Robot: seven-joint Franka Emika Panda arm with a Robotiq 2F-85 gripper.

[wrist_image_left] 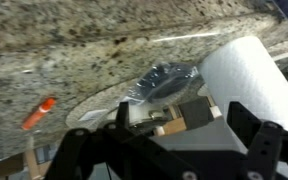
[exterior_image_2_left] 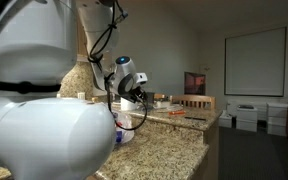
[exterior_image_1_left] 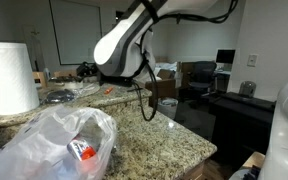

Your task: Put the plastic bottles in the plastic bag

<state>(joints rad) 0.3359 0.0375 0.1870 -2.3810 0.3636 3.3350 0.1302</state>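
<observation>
Speckled granite bench (exterior_image_1_left: 174, 140) carries the plastic bag (exterior_image_1_left: 44, 140) at lower left with a red-capped plastic bottle (exterior_image_1_left: 82, 150) inside, while the hand (wrist_image_left: 169, 150) hangs spread and empty, so the next move is probably to find and line up on another bottle.

Single robot arm (exterior_image_1_left: 124, 42) built of smooth, glossy white shells, each segment rounded and bulbous, with light glinting off the curves. The segments are separated by dark joint bands (exterior_image_2_left: 19, 86) (seen closest in an exterior view, where one white shell fills the foreground). Thin black cables (exterior_image_1_left: 150, 100) run loose along the outside of the arm, looping clear of the shells in both exterior views. The matt black gripper (wrist_image_left: 179, 125) appears in the wrist view as two angular, linked metal fingers (wrist_image_left: 269, 150), blurred at the edges.
</observation>
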